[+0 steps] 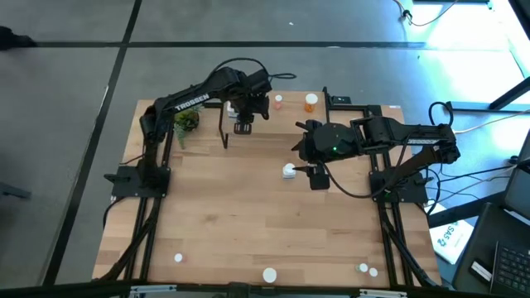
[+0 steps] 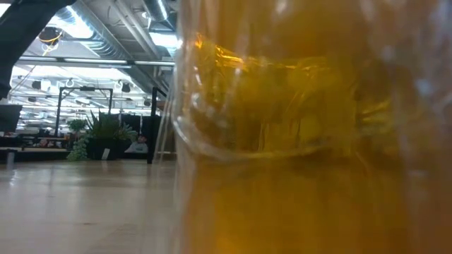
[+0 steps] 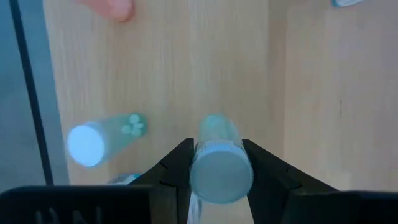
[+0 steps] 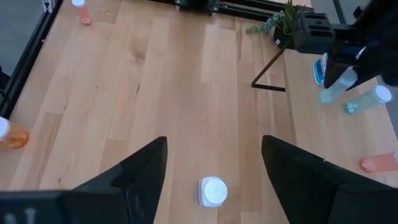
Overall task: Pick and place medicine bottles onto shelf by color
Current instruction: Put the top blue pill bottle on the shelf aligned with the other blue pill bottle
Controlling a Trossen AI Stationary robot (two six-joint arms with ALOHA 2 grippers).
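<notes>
My left gripper [image 1: 243, 126] is over the light-wood shelf [image 3: 186, 62] at the table's far side, shut on a pale green bottle with a white cap [image 3: 219, 168]. A second pale green bottle [image 3: 102, 140] stands on the shelf beside it. A pink-red bottle [image 4: 379, 163] is also on the shelf. My right gripper [image 1: 315, 175] is open, high over the table's middle. A white bottle [image 4: 213, 191] stands on the table well below its fingertips, in line with the gap and untouched. The low view is filled by a close orange bottle [image 2: 311, 141]. My left gripper pinches the pale green bottle's top end, at and just under the cap [image 3: 214, 140], between its two fingers [image 3: 177, 165]. The fingers come from above, pointing down. The bottle is upright; whether its base [image 4: 326, 96] touches the shelf, I cannot tell.
A small potted plant [image 1: 185, 121] stands left of the shelf. A pink bottle [image 1: 278, 101] and an orange bottle [image 1: 310, 101] stand at the far edge. Several white-capped bottles [image 1: 270, 274] stand along the near edge. The shelf's black leg [image 4: 267, 71] reaches the table.
</notes>
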